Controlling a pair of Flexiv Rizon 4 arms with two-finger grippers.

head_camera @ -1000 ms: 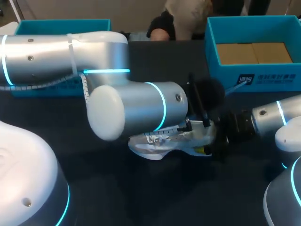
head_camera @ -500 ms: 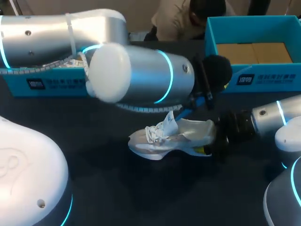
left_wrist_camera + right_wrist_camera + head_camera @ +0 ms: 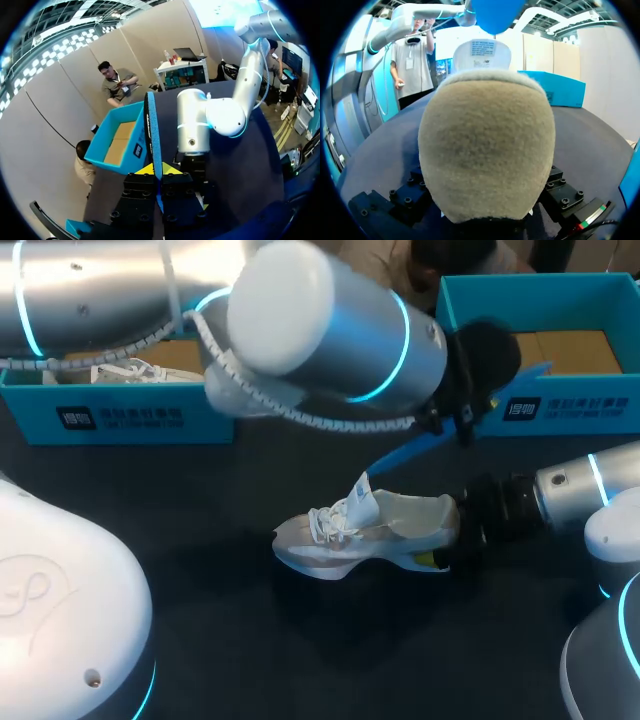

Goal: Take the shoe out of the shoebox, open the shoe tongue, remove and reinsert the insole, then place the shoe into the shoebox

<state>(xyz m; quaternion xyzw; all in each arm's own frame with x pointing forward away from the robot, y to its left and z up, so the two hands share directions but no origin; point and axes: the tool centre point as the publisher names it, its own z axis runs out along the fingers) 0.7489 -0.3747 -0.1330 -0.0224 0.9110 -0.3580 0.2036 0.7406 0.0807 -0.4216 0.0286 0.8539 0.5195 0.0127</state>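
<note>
We are viewing a white lace-up shoe (image 3: pixel 365 535) standing upright on its sole at the centre of the frame, toe pointing left, tongue raised. A blue insole (image 3: pixel 410 452) is hanging tilted above it, lower end near the tongue, clamped in the left gripper (image 3: pixel 159 171). A teal shoebox (image 3: pixel 452 335) is sitting open at upper right, and a second shoebox (image 3: pixel 120 418) at upper left.

Overhead head view and close right wrist view share the shoe (image 3: pixel 365 530)
</note>
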